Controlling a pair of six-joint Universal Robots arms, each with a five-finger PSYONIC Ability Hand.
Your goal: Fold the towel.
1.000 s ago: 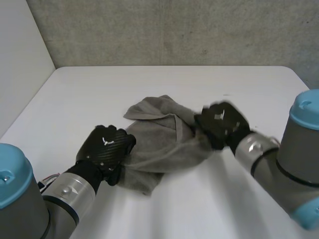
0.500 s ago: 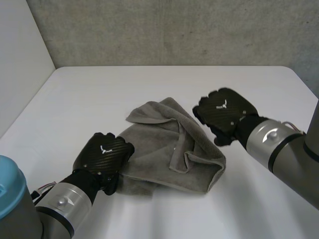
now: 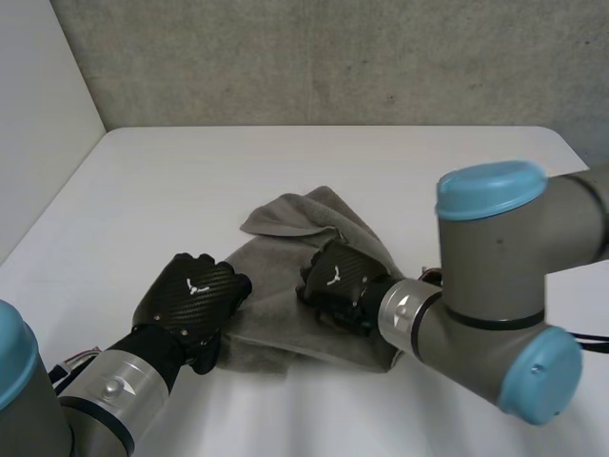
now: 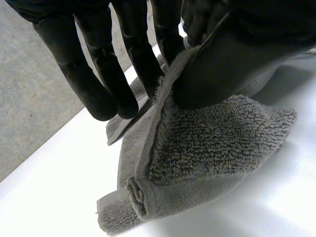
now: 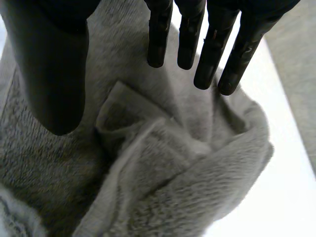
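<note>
**Both hands on a crumpled grey towel at mid-table**

I see my left hand [image 3: 190, 295] reaching in from the near left, palm down, at the near left edge of the towel [image 3: 285, 224]. In the left wrist view its fingers [image 4: 98, 84] run fairly straight. The thumb [image 4: 222, 69] presses a raised hem of the towel [image 4: 212, 143] against them, so this hand is pinching the cloth.

My right arm bends back across the table. Its right hand [image 3: 335, 274] is over the middle of the towel, pointing towards the left hand. In the right wrist view the fingers [image 5: 212, 54] are straight and spread from the thumb [image 5: 54, 74], holding nothing, with bunched folds of towel [image 5: 163, 168] beneath. I cannot tell whether the fingertips touch the cloth.

The towel lies rumpled on the white table [image 3: 190, 181], about central. Its near right part is hidden behind my right wrist and forearm, and its near left edge is hidden under my left hand, so I cannot make out its full outline.

Bare table lies open beyond the towel up to the grey wall [image 3: 333, 57], and to the left as far as a white side panel [image 3: 38, 114]. My right elbow crowds the near right.
</note>
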